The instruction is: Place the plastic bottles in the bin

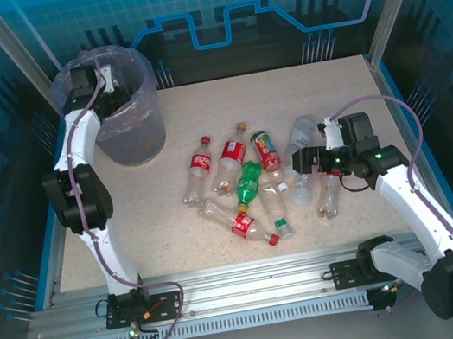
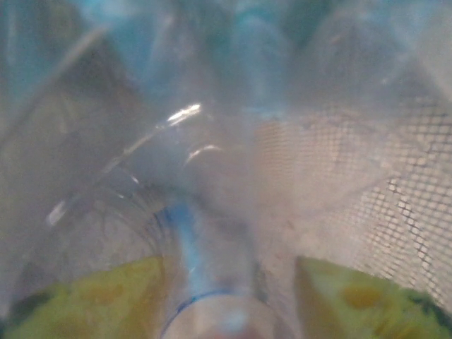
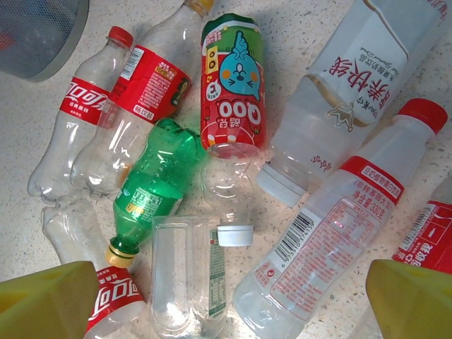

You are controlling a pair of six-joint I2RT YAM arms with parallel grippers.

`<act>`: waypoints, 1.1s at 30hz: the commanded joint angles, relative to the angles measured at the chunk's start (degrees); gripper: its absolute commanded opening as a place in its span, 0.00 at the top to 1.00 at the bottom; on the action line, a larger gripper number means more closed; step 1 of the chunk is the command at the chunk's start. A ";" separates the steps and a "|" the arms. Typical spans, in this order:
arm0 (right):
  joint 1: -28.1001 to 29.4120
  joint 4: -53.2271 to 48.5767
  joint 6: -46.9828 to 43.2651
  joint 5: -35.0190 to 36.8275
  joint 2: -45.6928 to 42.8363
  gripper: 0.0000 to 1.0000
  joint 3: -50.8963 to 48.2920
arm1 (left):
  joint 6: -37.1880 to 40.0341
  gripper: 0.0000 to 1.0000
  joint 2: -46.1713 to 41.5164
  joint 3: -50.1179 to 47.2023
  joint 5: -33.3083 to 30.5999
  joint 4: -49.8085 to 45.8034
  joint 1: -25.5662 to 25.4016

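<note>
Right pincer (image 3: pixel 233 289) released over plastic bottles (image 1: pixel 251 184): Coca-Cola bottle (image 3: pixel 70 120), Qoo bottle (image 3: pixel 233 85); left pincer (image 2: pixel 229 286) in bin (image 1: pixel 134 133), clear bottle between its fingers.

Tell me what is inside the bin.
The left end effector reaches into the bin, a clear bottle between its fingers. The crinkly liner surrounds them. The bin's bottom is covered, so other contents are unseen.
</note>
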 commanded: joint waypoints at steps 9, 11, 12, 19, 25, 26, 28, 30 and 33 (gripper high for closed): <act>-1.23 -1.83 0.17 1.36 -0.36 0.02 -0.34 | 1.03 0.23 0.54 1.81 1.16 -1.81 -0.18; -1.30 -1.99 0.25 1.48 -0.55 0.02 -0.24 | 0.98 0.22 0.36 1.80 1.16 -1.81 -0.17; -1.33 -2.08 0.25 1.52 -0.69 0.02 -0.16 | 0.98 0.21 0.20 1.83 1.11 -1.82 -0.17; -1.42 -1.84 1.37 2.16 -1.36 0.02 0.33 | 1.38 0.17 -1.76 2.38 0.91 -2.32 -0.17; -2.50 -3.28 2.52 7.48 -2.39 0.02 0.06 | 2.43 0.13 -5.31 2.69 -0.25 -3.12 -0.17; -2.88 -3.59 2.39 8.19 -2.71 0.01 -0.12 | 2.56 0.12 -6.07 2.74 -0.33 -3.25 -0.17; -3.35 -3.37 1.68 8.78 -3.87 0.00 -0.79 | 2.80 0.10 -7.53 2.86 -0.63 -3.69 -0.13; -3.70 -3.76 1.85 10.49 -5.28 0.00 -1.42 | 3.25 0.07 -9.16 2.81 -1.64 -4.24 -0.15; -4.23 -6.47 2.48 14.86 -5.66 0.00 -1.49 | 3.98 0.03 -12.00 2.27 -3.82 -4.70 -0.17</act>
